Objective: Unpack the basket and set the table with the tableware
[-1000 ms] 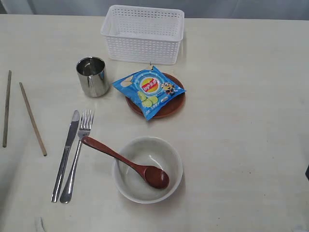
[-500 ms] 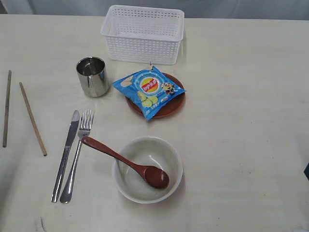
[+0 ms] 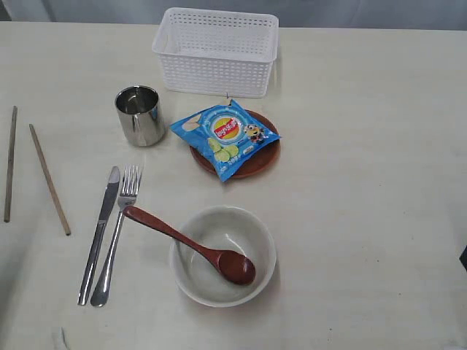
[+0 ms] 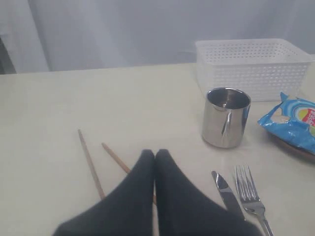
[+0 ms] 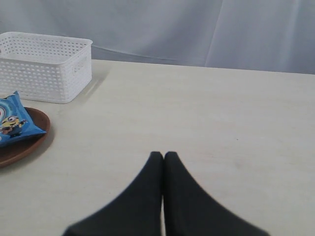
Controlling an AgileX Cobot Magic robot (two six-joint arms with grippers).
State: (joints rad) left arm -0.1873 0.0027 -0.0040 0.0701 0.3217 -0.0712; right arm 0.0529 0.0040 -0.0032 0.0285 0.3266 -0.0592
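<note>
The white basket [image 3: 217, 51] stands empty at the back of the table [image 3: 365, 182]. In front of it lie the steel cup [image 3: 139, 114], the brown plate [image 3: 252, 164] under a blue chip bag [image 3: 224, 136], the pale bowl [image 3: 223, 255] holding the wooden spoon [image 3: 191, 246], the knife [image 3: 100, 232], the fork [image 3: 118, 232] and two chopsticks [image 3: 49, 177]. My left gripper [image 4: 155, 153] is shut and empty, held back short of the chopsticks [image 4: 114, 158]. My right gripper [image 5: 163, 155] is shut and empty over bare table, right of the plate [image 5: 22, 143]. Neither gripper shows in the exterior view.
The chip bag [image 5: 12, 123] covers most of the plate. A grey curtain [image 4: 123, 29] hangs behind the table's far edge. A dark object [image 3: 464, 259] pokes in at the right border of the exterior view.
</note>
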